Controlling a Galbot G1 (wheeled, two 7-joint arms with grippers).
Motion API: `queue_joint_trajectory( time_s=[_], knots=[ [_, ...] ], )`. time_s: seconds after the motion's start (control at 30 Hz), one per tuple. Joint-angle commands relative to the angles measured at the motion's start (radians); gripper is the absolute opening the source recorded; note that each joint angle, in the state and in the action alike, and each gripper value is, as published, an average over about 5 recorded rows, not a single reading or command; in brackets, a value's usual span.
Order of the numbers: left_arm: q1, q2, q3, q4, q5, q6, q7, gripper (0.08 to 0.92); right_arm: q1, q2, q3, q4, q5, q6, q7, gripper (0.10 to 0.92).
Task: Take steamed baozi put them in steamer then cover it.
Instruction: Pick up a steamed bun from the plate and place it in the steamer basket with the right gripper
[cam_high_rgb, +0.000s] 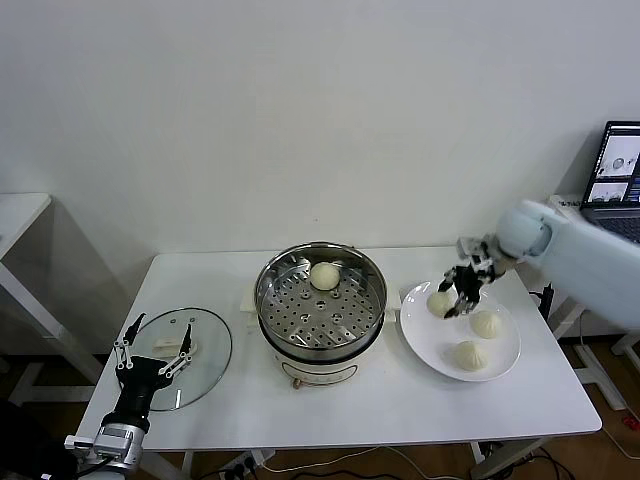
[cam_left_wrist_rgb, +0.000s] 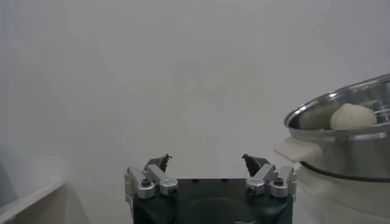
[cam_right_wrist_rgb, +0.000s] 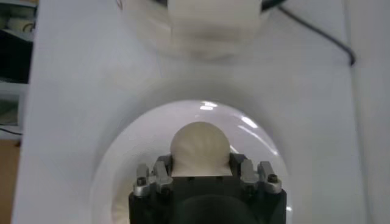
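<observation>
While one bun (cam_high_rgb: 323, 275) sits far in the steamer (cam_high_rgb: 320, 300), the right end effector (cam_high_rgb: 456, 296) straddles a plate (cam_high_rgb: 430, 340) bun (cam_right_wrist_rgb: 200, 148), fingers closed, lifting it. Left end effector (cam_high_rgb: 153, 352) waits open near the lid (cam_high_rgb: 205, 345).

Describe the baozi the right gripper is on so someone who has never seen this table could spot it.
Find the steamer at mid-table, then the white plate to its right. Two baozi sit on it; the one meant is held in the air nearest the steamer, above the plate's far left part. Only it has the right gripper around it, fingers on either side.
</observation>
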Motion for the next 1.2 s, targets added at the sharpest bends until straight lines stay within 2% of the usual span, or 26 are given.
queue_joint_trajectory(
  time_s=[0.03, 0.23, 0.47, 0.83, 1.2],
  knots=[
    [-0.004, 0.005, 0.001, -0.005, -0.002, -0.003, 0.002, 0.823, 0.420, -0.031, -0.289, 0.266, 0.272, -0.162, -0.010, 0.628],
    [-0.006, 0.013, -0.005, -0.010, -0.006, -0.004, 0.002, 0.823, 0.485, 0.145, -0.308, 0.302, 0.372, -0.245, 0.039, 0.628],
    [-0.007, 0.018, -0.012, -0.008, -0.010, -0.002, 0.001, 0.823, 0.412, 0.392, -0.270, 0.232, 0.413, -0.303, 0.093, 0.628],
    [-0.009, 0.021, -0.038, -0.003, -0.011, 0.000, 0.004, 0.823, 0.201, 0.647, -0.210, -0.037, 0.304, -0.303, 0.091, 0.628],
    [-0.013, 0.022, -0.058, 0.006, -0.017, -0.002, 0.008, 0.823, 0.046, 0.800, -0.148, -0.323, 0.179, -0.261, 0.059, 0.628]
  ],
)
